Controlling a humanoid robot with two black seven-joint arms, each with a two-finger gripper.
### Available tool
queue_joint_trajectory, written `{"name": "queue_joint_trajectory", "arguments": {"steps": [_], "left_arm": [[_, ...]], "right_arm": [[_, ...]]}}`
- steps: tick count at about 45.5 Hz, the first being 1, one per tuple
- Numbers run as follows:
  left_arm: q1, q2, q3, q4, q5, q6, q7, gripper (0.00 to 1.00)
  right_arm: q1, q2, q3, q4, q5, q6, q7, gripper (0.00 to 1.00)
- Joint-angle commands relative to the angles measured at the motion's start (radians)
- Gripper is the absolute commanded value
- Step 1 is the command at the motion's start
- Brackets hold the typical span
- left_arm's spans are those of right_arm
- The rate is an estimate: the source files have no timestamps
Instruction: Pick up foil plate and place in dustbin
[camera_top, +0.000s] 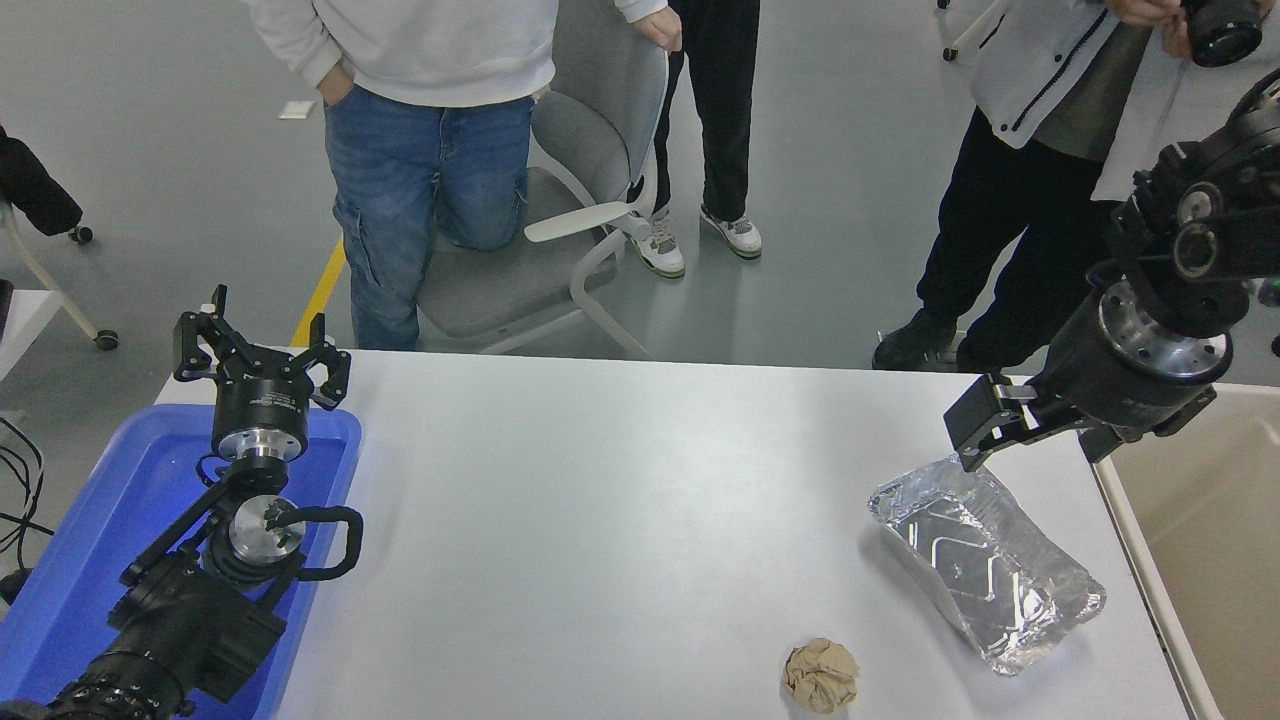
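Foil plate (985, 565) lies on the white table (600, 520), right side, tilted, just beside the beige dustbin (1215, 545) at the table's right edge. Right gripper (975, 435) hangs well above the table, open and clear of the plate. Left gripper (262, 350) parked over the blue tray (70, 560), fingers spread, empty. Crumpled paper ball (821, 675) near the front edge

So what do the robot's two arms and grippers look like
Both arms are matte black with bare silver metal wrist rings. The left gripper has skeletal black fingers, and a black cable loops beside its wrist. The right gripper is blockier, on a thick black-and-silver wrist cylinder.
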Motion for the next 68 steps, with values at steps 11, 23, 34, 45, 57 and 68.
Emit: {"name": "queue_joint_trajectory", "arguments": {"steps": [11, 23, 34, 45, 57, 68], "left_arm": [[0.000, 0.005, 0.004, 0.000, 0.000, 0.000, 0.000, 0.99], [0.000, 0.005, 0.004, 0.000, 0.000, 0.000, 0.000, 0.99], [0.000, 0.005, 0.004, 0.000, 0.000, 0.000, 0.000, 0.99], [0.000, 0.005, 0.004, 0.000, 0.000, 0.000, 0.000, 0.99], [0.000, 0.005, 0.004, 0.000, 0.000, 0.000, 0.000, 0.99], [0.000, 0.006, 0.006, 0.000, 0.000, 0.000, 0.000, 0.99]], "right_arm": [[-0.021, -0.023, 0.004, -0.008, -0.020, 0.000, 0.000, 1.00], [-0.031, -0.054, 0.012, -0.018, -0.028, 0.000, 0.000, 1.00], [-0.075, -0.184, 0.010, -0.051, -0.120, 0.003, 0.000, 1.00], [-0.216, -0.353, 0.005, -0.204, -0.203, 0.008, -0.006, 1.00], [-0.354, -0.508, 0.096, -0.288, -0.233, 0.002, -0.058, 1.00], [-0.429, -0.528, 0.088, -0.304, -0.215, -0.057, -0.058, 1.00]]}}
